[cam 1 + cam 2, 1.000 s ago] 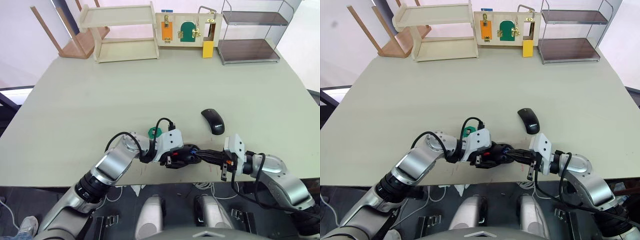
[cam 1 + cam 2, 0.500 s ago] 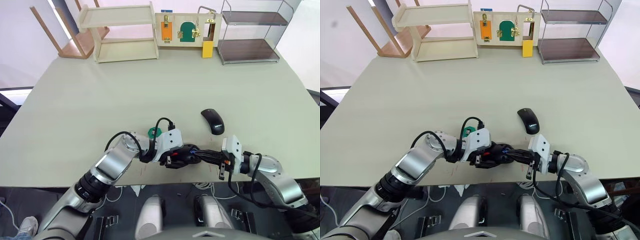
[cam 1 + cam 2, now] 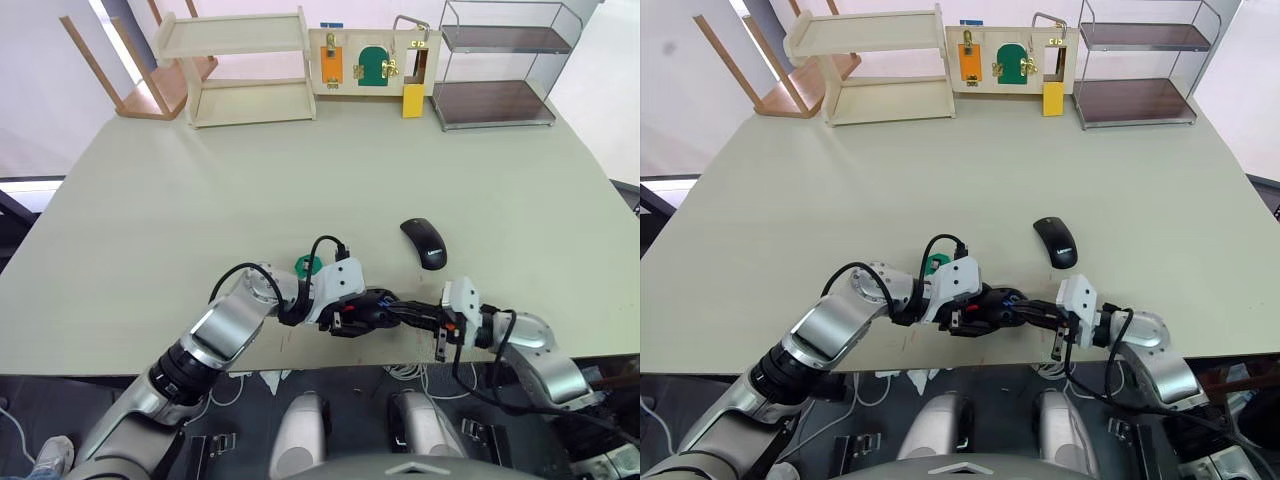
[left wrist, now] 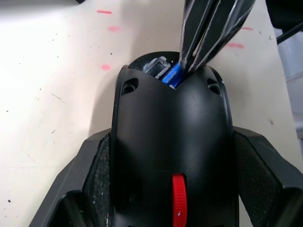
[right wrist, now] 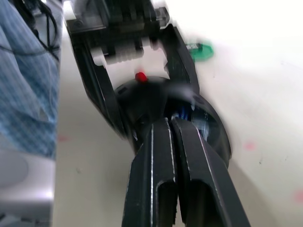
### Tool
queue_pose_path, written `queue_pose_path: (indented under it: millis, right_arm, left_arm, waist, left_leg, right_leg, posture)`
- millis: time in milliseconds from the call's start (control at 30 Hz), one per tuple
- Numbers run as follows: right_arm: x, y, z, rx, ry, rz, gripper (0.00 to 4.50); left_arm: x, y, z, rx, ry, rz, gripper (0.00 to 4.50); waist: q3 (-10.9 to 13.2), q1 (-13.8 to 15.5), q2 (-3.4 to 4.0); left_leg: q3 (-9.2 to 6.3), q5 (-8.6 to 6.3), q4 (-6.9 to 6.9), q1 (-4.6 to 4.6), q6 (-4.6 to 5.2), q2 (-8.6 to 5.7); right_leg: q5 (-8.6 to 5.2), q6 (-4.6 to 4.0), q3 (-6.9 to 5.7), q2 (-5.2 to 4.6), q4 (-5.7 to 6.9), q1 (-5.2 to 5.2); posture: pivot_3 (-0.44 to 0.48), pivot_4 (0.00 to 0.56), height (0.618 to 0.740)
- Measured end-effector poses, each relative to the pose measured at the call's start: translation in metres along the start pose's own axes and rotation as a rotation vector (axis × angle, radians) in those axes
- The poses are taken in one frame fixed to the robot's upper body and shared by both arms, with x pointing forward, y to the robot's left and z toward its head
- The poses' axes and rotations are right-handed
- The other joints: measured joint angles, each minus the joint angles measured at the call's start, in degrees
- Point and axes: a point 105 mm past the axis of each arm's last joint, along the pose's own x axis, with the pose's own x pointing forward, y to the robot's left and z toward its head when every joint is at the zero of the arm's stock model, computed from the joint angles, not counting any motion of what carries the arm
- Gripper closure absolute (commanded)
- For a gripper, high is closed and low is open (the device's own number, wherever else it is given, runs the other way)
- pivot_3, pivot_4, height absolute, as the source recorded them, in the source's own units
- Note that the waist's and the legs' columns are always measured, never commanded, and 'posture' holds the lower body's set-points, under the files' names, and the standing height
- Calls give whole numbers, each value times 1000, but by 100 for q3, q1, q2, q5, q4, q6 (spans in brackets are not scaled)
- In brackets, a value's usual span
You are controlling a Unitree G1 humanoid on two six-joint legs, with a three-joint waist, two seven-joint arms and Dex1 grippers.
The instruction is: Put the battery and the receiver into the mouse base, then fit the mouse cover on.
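Near the table's front edge my left gripper (image 3: 370, 312) is shut on the mouse base (image 4: 170, 127), one finger on each flank. The black base shows its red scroll wheel (image 4: 178, 198) and an open bay at its rear. The blue battery (image 4: 172, 75) lies in that bay. My right gripper (image 3: 393, 310) is shut, its fingertips (image 4: 191, 56) pushed into the bay against the battery. The mouse cover (image 3: 424, 243), a glossy black shell, lies on the table behind my right wrist. I cannot make out the receiver.
A green disc (image 3: 307, 265) lies just behind my left wrist. Along the table's far edge stand a wooden shelf (image 3: 240, 65), a latch board (image 3: 375, 60) and a wire rack (image 3: 497, 65). The table's front edge (image 3: 330, 362) runs right under both grippers.
My right gripper has come down a little at the mouse base. The left gripper and the base have held still.
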Motion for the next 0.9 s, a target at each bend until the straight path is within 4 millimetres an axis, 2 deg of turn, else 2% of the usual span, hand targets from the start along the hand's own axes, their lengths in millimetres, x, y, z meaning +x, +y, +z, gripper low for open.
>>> queue_pose_path:
  millis: [300,533,633,900]
  right_arm:
    - [-1,0,-3,7,32,23,4408]
    - [-5,-3,3,-10,19,-15,4408]
    - [-20,-19,4,-7,20,-147,4408]
    - [-55,-7,10,54,-72,-140,4408]
  left_arm:
    - [1,0,-1,-6,2,-2,1545]
    - [1,0,-1,-7,0,-2,1545]
    - [2,0,0,-7,-3,-2,1545]
    - [1,0,0,-9,-3,0,1545]
  waist:
    - [-29,1,-1]
    - [-30,4,-1]
    - [-27,17,0]
    - [-21,13,8]
  left_leg:
    - [0,0,0,2,0,1]
    - [0,0,0,-1,0,0]
    - [0,0,0,-7,0,-1]
    - [4,0,-1,-6,0,-2]
  right_leg:
    - [0,-1,1,1,2,0]
    - [0,-1,1,1,2,-1]
    - [-1,-1,1,0,2,-4]
    - [0,0,5,-1,2,-5]
  posture:
    - [0,150,740]
    - [0,150,740]
    - [0,150,740]
    - [0,150,740]
